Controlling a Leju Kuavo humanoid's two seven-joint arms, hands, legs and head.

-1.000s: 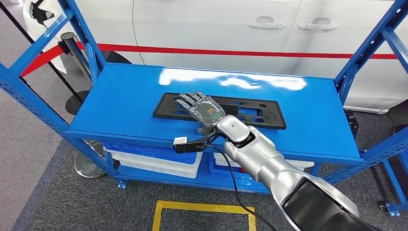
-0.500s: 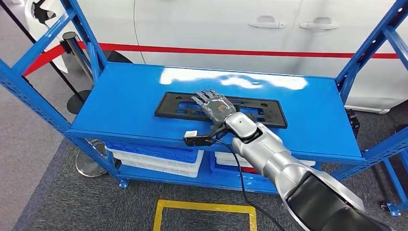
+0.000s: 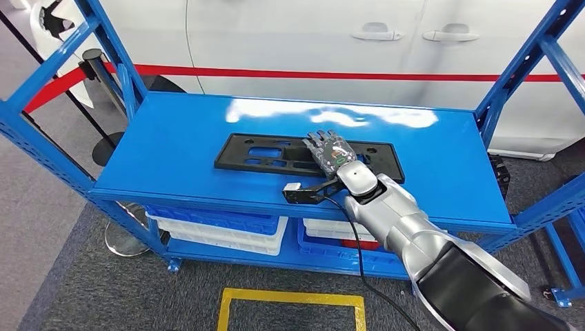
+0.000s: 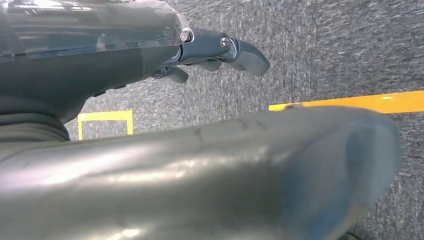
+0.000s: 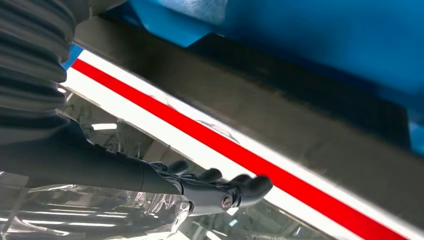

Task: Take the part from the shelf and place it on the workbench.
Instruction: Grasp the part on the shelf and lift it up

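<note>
A flat black rectangular part [image 3: 262, 155] with several cut-outs lies on the top deck of the blue shelf [image 3: 172, 131]. My right hand [image 3: 332, 153] reaches over the right half of the part with its fingers stretched flat and nothing in them. The head view does not show whether it touches the part. In the right wrist view the part [image 5: 280, 105] is a dark band close beside the straight fingers of the right hand [image 5: 220, 192]. My left hand [image 4: 215, 50] hangs over grey carpet, its fingers loosely extended and holding nothing.
A white car [image 3: 310, 41] behind a red barrier belt stands right behind the shelf. Blue uprights [image 3: 524, 69] flank the deck. White bins [image 3: 221, 231] sit on the lower level. A yellow floor marking [image 3: 290, 300] lies in front, and a stanchion post [image 3: 96, 58] stands at the back left.
My right hand has slid to the right along the part, from its left-middle to its right half. The part stays flat on the shelf, and the view has shifted slightly.
</note>
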